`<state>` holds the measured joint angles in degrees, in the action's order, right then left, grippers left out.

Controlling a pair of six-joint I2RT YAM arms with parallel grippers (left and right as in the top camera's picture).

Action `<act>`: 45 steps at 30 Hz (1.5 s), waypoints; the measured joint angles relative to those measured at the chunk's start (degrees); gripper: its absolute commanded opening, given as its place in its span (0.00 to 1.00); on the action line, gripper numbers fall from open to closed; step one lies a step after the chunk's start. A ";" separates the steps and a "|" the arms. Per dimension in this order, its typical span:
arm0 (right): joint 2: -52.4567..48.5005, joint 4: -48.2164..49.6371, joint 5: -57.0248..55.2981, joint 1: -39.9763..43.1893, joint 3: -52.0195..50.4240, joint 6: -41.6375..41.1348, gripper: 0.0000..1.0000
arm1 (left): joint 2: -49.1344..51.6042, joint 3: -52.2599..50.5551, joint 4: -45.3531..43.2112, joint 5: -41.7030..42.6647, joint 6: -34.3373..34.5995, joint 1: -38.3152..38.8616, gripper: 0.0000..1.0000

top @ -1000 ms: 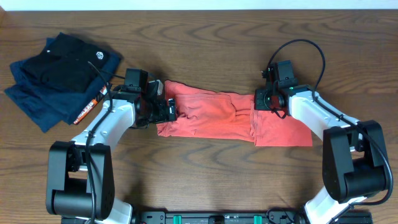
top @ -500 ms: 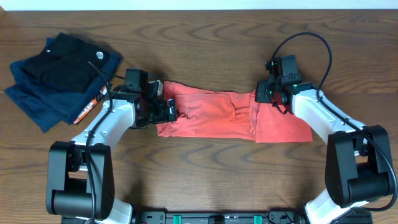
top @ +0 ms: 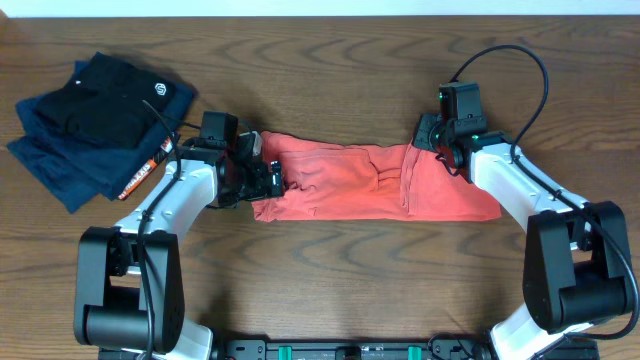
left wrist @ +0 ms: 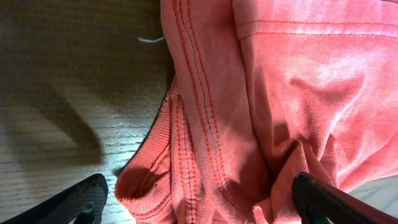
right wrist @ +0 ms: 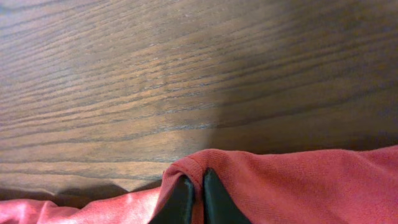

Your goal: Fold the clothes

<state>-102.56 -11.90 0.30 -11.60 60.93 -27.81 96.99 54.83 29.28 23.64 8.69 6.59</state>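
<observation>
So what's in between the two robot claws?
The red T-shirt fills the stretch between the left claw and right claw. The overhead view shows it.

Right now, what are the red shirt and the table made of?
The red shirt looks like soft, matte cotton knit: tiny ribs, stitched hems, floppy wrinkles. The table looks like dark wood, or a wood-look top, a bit shiny: wavy grain lines and a pale glare.
</observation>
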 measured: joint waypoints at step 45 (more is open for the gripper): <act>0.00 -27.58 -0.72 -8.41 -1.75 6.82 0.01 | 0.00 0.00 0.09 -0.02 0.00 0.00 0.96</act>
<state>-102.56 -39.48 -0.43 -20.01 59.18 -20.99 96.99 54.83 29.36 23.62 8.69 6.59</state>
